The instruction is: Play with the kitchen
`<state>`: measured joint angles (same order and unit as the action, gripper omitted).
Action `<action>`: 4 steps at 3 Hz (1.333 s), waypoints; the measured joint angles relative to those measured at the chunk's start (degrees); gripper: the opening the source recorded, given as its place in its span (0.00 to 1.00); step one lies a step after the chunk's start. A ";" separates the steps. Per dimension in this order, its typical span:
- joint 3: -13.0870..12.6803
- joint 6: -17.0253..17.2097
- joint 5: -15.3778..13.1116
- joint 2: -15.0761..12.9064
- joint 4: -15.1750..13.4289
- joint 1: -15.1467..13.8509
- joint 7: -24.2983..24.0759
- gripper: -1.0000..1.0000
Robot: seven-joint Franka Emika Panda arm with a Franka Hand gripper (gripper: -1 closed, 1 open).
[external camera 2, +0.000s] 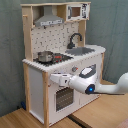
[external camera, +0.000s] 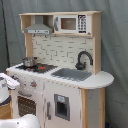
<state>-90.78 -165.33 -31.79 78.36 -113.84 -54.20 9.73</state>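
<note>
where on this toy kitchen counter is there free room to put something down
Bare counter: the rounded end beside the sink, past the black faucet. The sink basin looks empty too. Crowded: the hob, where a small pot sits, and the oven front, where the arm reaches.

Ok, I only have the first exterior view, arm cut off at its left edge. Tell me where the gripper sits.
Observer: In the second exterior view the gripper is at the kitchen's front, just above the oven door.
Operator: Give me the arm's route.
Observer: The arm reaches in from the second exterior view's right, below the sink.
Operator: Say whether it touches the pot.
Observer: No, the pot sits on the hob, higher up.
</note>
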 joint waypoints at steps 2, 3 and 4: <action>-0.02 -0.06 0.17 -0.08 -0.41 0.17 -13.13 0.00; -0.03 -0.12 0.18 -0.08 -0.59 0.24 -20.48 0.00; -0.06 -0.14 0.18 -0.08 -0.74 0.31 -27.42 0.00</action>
<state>-90.84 -165.47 -31.61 78.28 -114.59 -53.89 -17.69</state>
